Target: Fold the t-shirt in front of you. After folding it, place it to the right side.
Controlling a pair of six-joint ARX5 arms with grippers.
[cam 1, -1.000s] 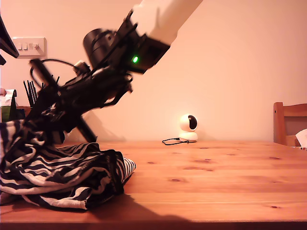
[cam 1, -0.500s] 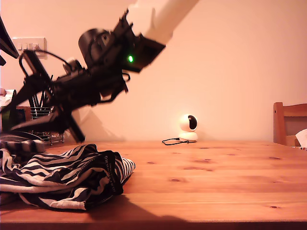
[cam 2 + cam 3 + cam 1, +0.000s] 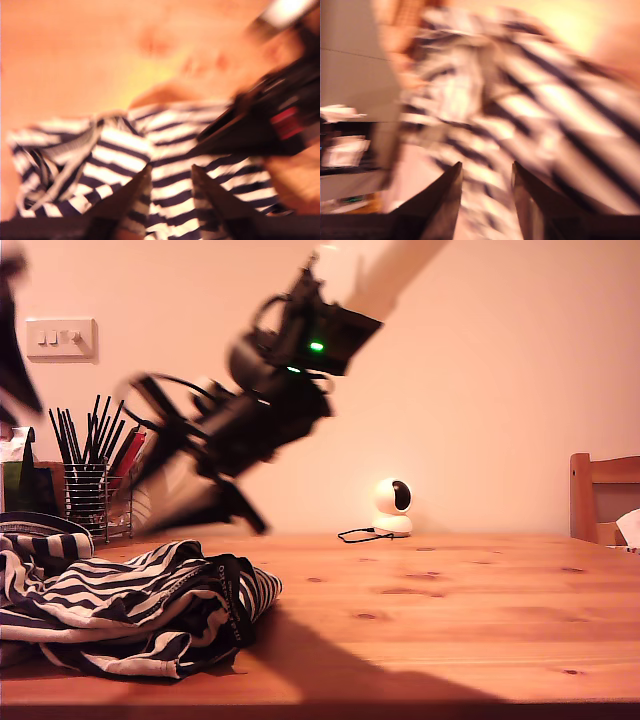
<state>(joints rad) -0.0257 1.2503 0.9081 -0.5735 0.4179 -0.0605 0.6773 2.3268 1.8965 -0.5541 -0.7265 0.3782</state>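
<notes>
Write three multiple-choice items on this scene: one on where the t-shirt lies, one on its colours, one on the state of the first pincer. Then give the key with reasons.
1. Where does the t-shirt lie on the table?
A. At the exterior view's left
B. At the exterior view's right, by the chair
C. Draped over the white camera

2. What pattern does the t-shirt carry?
A. Plain red
B. Dark and white stripes
C. Green checks

3. How is my first pincer?
A. Shut on the t-shirt
B. Open, holding nothing
C. Shut on a pen

Key: 1 A, the crumpled heap sits at the exterior view's left edge of the table. 2 B, narrow dark and white bands show in all three views. 3 B, the first wrist view shows its fingers apart with striped fabric visible beyond the gap, nothing clamped.
</notes>
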